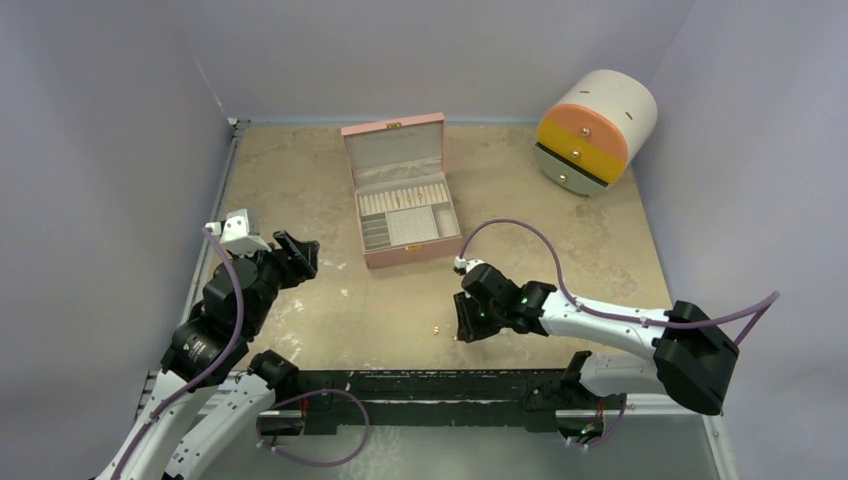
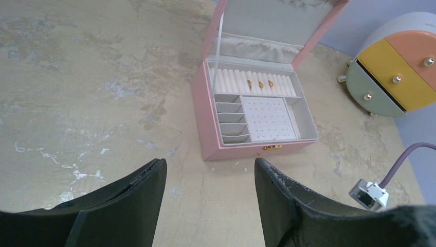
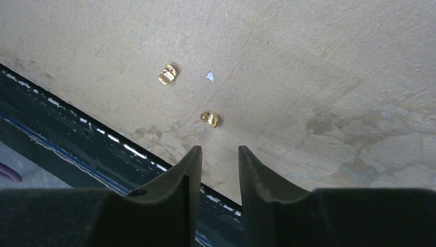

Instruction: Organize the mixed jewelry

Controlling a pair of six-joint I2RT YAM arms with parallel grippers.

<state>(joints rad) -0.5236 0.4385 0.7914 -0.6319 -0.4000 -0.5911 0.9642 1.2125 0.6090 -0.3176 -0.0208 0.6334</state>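
Two tiny gold pieces of the mixed jewelry lie on the table near its front edge; in the right wrist view one [image 3: 167, 74] is farther off and one [image 3: 210, 119] lies just ahead of the fingertips. Both of them show in the top view [image 1: 437, 328]. My right gripper [image 3: 219, 152] hovers low by them [image 1: 468, 328], its jaws narrowly apart and empty. Three gold rings [image 2: 260, 83] sit in the ring rolls of the open pink box [image 2: 205, 128]. My left gripper [image 2: 211, 167] is wide open and empty, left of the box [image 1: 298, 255].
The pink box [image 1: 372, 255] stands open at the table's middle. A round drawer unit [image 1: 590, 130] in orange, yellow and green stands at the back right. The table's dark front edge [image 3: 103, 136] runs close under the right gripper. Walls close in left, back and right.
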